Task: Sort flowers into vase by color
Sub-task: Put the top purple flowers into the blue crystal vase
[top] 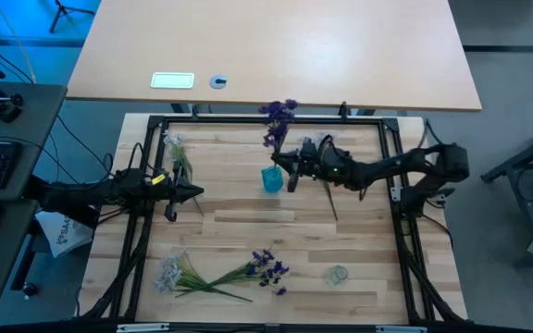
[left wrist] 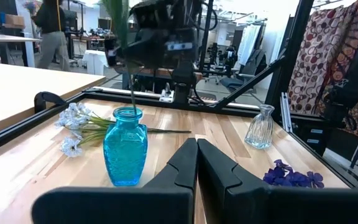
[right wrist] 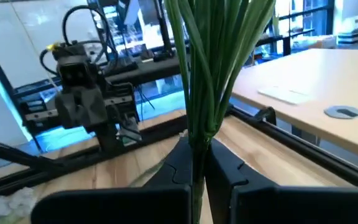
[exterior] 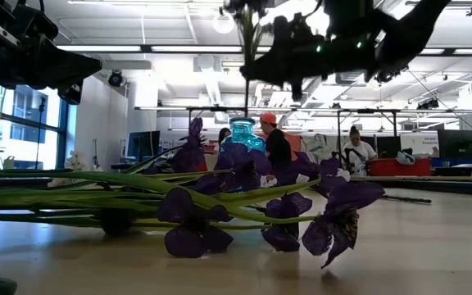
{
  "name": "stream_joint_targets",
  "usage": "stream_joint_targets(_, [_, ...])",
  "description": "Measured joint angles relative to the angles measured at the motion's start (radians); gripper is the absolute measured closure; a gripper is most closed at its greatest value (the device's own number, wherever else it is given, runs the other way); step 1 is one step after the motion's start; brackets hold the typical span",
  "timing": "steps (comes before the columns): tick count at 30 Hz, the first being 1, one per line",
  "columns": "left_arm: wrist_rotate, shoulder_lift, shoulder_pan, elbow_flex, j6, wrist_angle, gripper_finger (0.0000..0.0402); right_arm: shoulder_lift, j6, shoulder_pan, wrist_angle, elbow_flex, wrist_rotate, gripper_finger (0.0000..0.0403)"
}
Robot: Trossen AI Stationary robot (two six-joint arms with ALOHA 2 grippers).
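Note:
My right gripper [top: 287, 166] [right wrist: 194, 148] is shut on a purple-bloomed flower sprig [top: 279, 118] above the blue vase [top: 272, 178] [left wrist: 125, 155]. The sprig stands nearly upright, and its thin stem [left wrist: 132, 93] runs down into the vase's mouth. Near the table's front edge lie more flowers, pale ones [top: 169, 273] and purple ones [top: 268, 268] [exterior: 220, 205]. Another pale sprig [top: 176, 150] lies at the far left. My left gripper [top: 192, 192] [left wrist: 196, 143] waits shut at the table's left side, touching nothing. My right gripper pinches the sprig's bundle of green stems [right wrist: 196, 134] between its two fingers. The fingers lie level, coming from the table's right, across the stems. The sprig hangs upright in the hold, blooms up, its lower stem end inside the neck of the blue vase [left wrist: 129, 114].
A small clear glass vase [top: 337, 275] [left wrist: 260, 127] stands near the front right. A black frame [top: 248, 120] rims the wooden table. Beyond its far edge is a pale desk [top: 276, 46]. People stand in the room behind [exterior: 279, 143].

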Motion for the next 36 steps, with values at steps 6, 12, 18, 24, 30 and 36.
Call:
stream_joint_targets(6, [0.000, 0.000, 0.000, 0.000, 0.000, 0.000, 0.0402, 0.041, -0.028, 0.000, 0.025, 0.002, 0.029, 0.0399])
stream_joint_targets(12, [0.000, 0.000, 0.000, 0.000, 0.000, 0.000, 0.0402, 0.040, -0.021, 0.003, -0.021, 0.002, 0.034, 0.0389])
stream_joint_targets(18, [0.000, 0.000, 0.000, 0.000, 0.000, 0.000, 0.0402, 0.009, 0.011, 0.005, -0.094, 0.018, 0.032, 0.0321])
stream_joint_targets(24, [0.000, 0.000, 0.000, 0.000, 0.000, 0.000, 0.0402, -0.046, -0.015, 0.011, -0.463, 0.141, 0.015, 0.0213])
stream_joint_targets(30, [0.000, 0.000, 0.000, 0.000, 0.000, 0.000, 0.0402, -0.051, -0.021, 0.011, -0.780, 0.244, -0.077, 0.0131])
stream_joint_targets(36, [0.000, 0.000, 0.000, 0.000, 0.000, 0.000, 0.0401, -0.052, -0.061, 0.012, -0.923, 0.309, -0.229, 0.0100])
